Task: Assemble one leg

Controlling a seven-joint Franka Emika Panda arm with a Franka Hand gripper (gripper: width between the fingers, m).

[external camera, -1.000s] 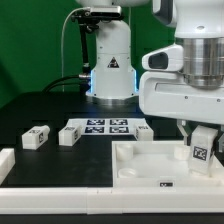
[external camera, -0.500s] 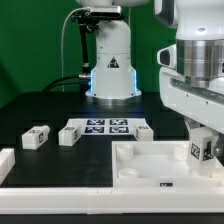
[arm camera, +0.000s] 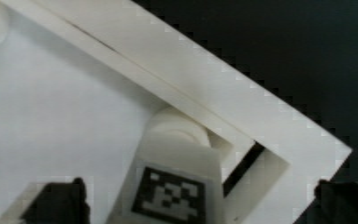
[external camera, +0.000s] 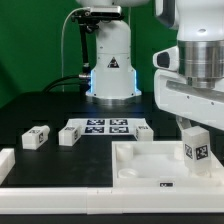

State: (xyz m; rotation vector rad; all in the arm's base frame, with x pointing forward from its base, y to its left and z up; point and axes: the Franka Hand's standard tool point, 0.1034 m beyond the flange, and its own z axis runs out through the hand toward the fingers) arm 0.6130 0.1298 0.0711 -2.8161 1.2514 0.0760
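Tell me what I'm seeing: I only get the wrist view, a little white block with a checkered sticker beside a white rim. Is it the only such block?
Observer: No. In the exterior view a second block and a third block lie on the dark table, toward that view's left, the third by the end of the marker board.
Operator: And the white rim?
Observer: It belongs to a large square white panel. Your block, the leg, stands at its corner on the exterior view's right.
Operator: What is above it?
Observer: The pincer hangs right over the leg, under the white arm. It is open, not gripping.
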